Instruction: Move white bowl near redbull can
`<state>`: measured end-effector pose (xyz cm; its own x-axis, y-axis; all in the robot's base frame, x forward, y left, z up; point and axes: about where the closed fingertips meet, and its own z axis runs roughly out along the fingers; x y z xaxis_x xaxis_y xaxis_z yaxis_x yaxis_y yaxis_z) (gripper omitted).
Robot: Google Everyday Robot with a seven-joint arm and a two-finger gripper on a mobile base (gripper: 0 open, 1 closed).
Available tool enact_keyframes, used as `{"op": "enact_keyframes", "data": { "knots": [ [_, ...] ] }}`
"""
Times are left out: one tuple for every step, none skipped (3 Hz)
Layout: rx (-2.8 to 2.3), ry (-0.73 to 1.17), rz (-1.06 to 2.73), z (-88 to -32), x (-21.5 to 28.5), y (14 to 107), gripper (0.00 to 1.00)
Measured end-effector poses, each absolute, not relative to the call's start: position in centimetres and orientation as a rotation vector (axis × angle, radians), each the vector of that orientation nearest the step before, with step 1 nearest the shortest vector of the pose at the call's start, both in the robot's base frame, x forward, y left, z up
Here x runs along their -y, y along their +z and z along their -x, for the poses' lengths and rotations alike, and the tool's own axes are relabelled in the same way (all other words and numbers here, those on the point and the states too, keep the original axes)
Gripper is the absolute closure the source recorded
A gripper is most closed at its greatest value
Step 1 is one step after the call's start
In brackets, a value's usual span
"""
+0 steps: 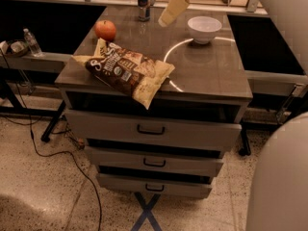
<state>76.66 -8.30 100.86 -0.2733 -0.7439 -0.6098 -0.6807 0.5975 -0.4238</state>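
Observation:
The white bowl [204,29] stands upright at the back right of the grey cabinet top [211,76]. The redbull can [143,3] stands at the back edge, left of the bowl, about a bowl's width and a half away. My gripper [174,8] hangs down from the top of the view, above the cabinet top between the can and the bowl, just left of the bowl's rim and apart from it. It holds nothing that I can see.
A red apple [105,30] sits at the back left. A brown chip bag [127,71] lies across the front left, overhanging the edge. A water bottle [32,42] stands on a shelf to the left. Pale parts of my arm [281,177] fill the right edge.

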Motion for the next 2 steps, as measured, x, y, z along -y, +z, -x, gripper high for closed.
{"op": "enact_keyframes", "data": {
  "knots": [
    [-2.043,0.028,1.006,-81.2,10.6,97.3,0.0],
    [-2.101,0.093,0.927,-85.6,12.2,92.0,0.0]
  ]
}}
